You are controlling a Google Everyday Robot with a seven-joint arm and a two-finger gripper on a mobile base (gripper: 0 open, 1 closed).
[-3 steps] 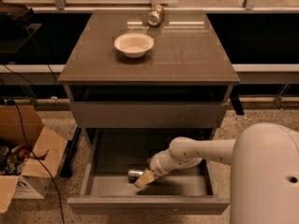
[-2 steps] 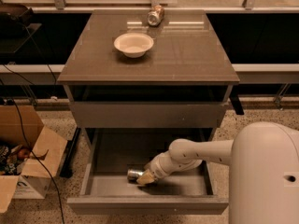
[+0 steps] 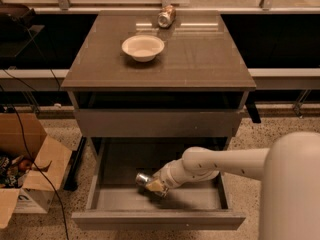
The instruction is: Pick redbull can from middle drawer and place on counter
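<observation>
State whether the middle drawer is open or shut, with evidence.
Open. The middle drawer stands out from the cabinet, its floor exposed; the gripper is down inside it at the redbull can.

No text, brand, number or sign can be read anywhere. The redbull can (image 3: pixel 143 179) shows bare silver metal only. My gripper (image 3: pixel 156 186) is inside the middle drawer (image 3: pixel 125 219), clamped on that can. Markings on the labelled can (image 3: pixel 166 16) on the counter (image 3: pixel 200 54) and on the cardboard box (image 3: pixel 35 184) are illegible.
</observation>
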